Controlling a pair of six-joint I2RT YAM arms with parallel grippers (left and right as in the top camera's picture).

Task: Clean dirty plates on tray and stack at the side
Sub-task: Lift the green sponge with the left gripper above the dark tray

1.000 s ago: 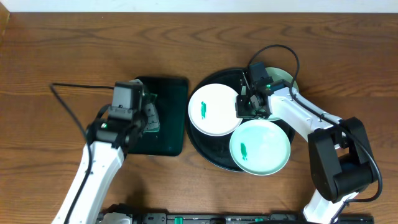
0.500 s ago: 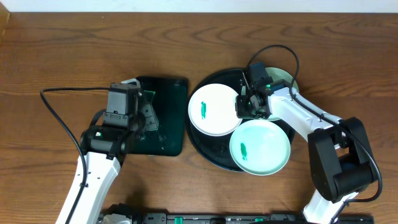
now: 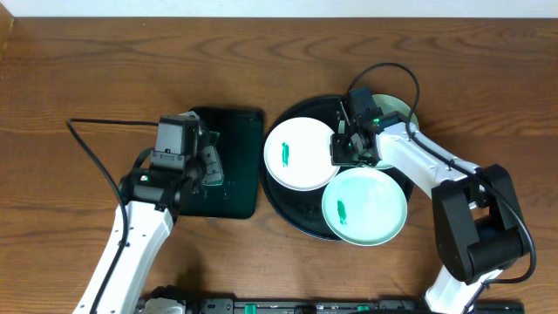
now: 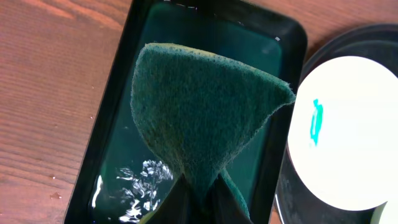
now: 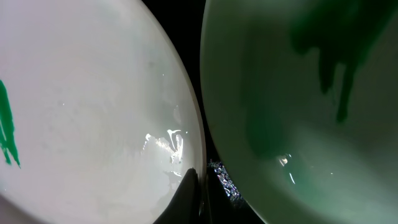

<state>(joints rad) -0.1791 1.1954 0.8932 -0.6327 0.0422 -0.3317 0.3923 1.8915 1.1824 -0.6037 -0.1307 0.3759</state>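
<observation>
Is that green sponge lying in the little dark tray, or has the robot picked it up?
Picked up: the left gripper is shut on the middle of the sponge, which fans out over the rectangular tray.

A big brown wooden table [image 3: 105,78] with dark wavy lines in the wood spreads out on every side of the left gripper [image 3: 209,166] and the right gripper [image 3: 342,150]. Far behind both, a thin pale strip [image 3: 279,7] runs along the table's back edge. It could be wall or floor. The light is soft and even.
</observation>
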